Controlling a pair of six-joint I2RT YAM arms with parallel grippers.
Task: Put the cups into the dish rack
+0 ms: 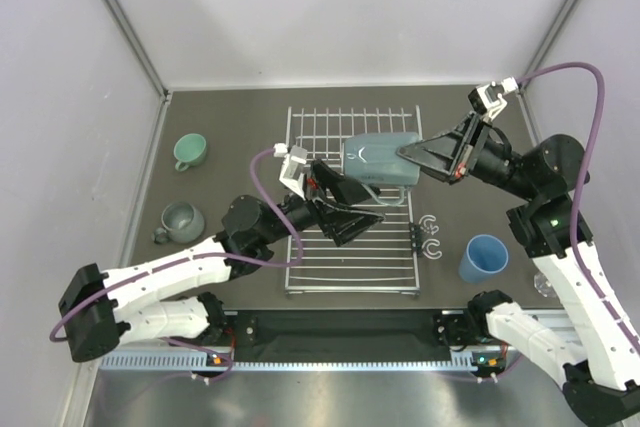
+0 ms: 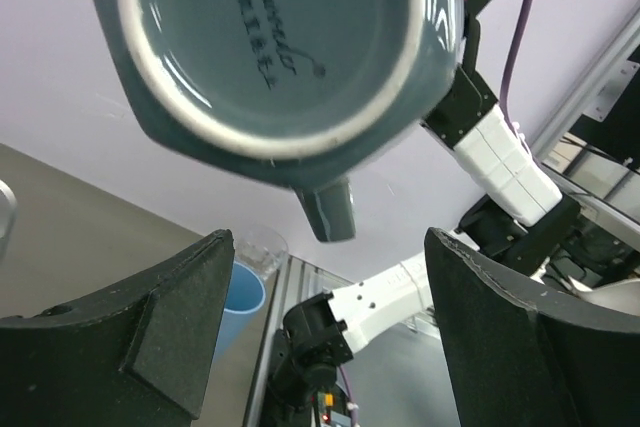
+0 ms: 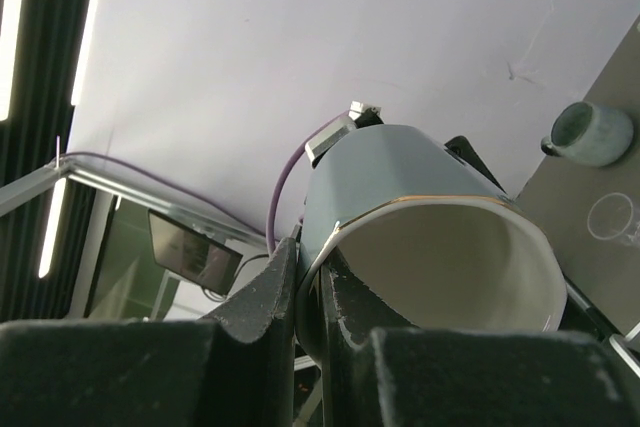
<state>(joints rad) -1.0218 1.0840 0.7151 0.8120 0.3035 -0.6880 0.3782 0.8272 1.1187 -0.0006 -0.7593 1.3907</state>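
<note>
Now | grey-blue mug (image 1: pixel 380 159): white inside | right claw (image 3: pixel 308 282) pinching rim | left claw (image 2: pixel 330 257) wide

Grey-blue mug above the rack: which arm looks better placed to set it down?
Left, probably. The right gripper pinches the grey-blue mug by its rim, holding it over the dish rack. The left gripper reaches open for the mug's handle, gripping nothing yet.
</note>
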